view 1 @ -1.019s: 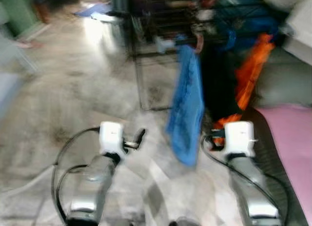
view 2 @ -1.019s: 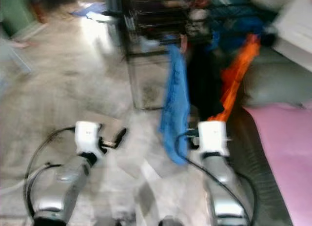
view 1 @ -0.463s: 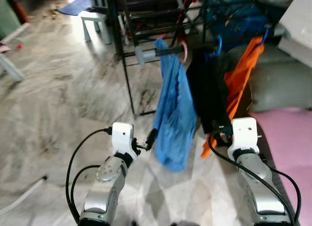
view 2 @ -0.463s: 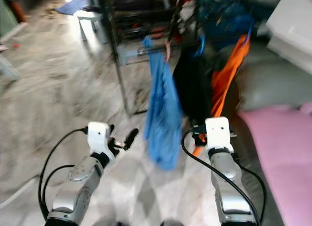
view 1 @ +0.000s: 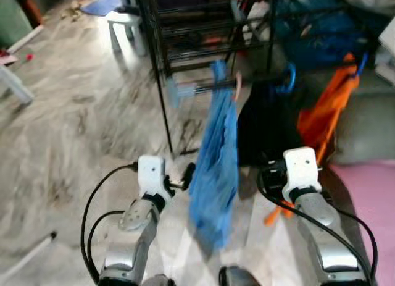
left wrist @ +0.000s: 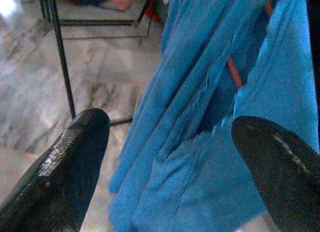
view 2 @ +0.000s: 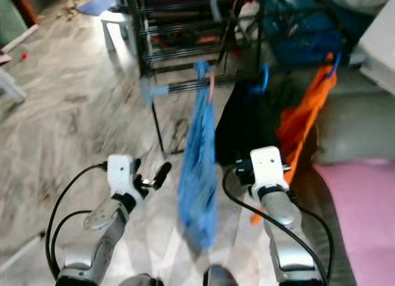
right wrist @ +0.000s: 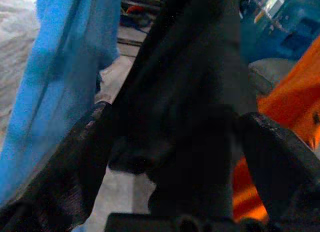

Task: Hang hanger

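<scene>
a: why is that big black wire rack [view 1: 203, 26] standing there?

b: it has a rail [view 2: 185, 85] sticking out low at the front. clothes hang from it, so they drop straight toward the marble floor [view 1: 74, 125] without touching it.

a: which clothes?

b: a blue cloth [view 1: 216, 168], a black garment [view 2: 244, 128] and an orange garment [view 2: 302, 122], side by side. each has its own hook over the rail.

a: and the hanger?

b: the blue cloth is on a pink hanger [view 2: 212, 83], and its hook looks already over the rail. so i think the hanging is about done.

a: what are the arms doing?

b: the left tool [left wrist: 165, 157] is spread wide, holding nothing, with the blue cloth just in front. the right tool [right wrist: 170, 152] is spread too, with the black garment in the gap between its fingers. i cannot tell if it touches.

a: why open?

b: probably because the cloth hangs by itself.
</scene>
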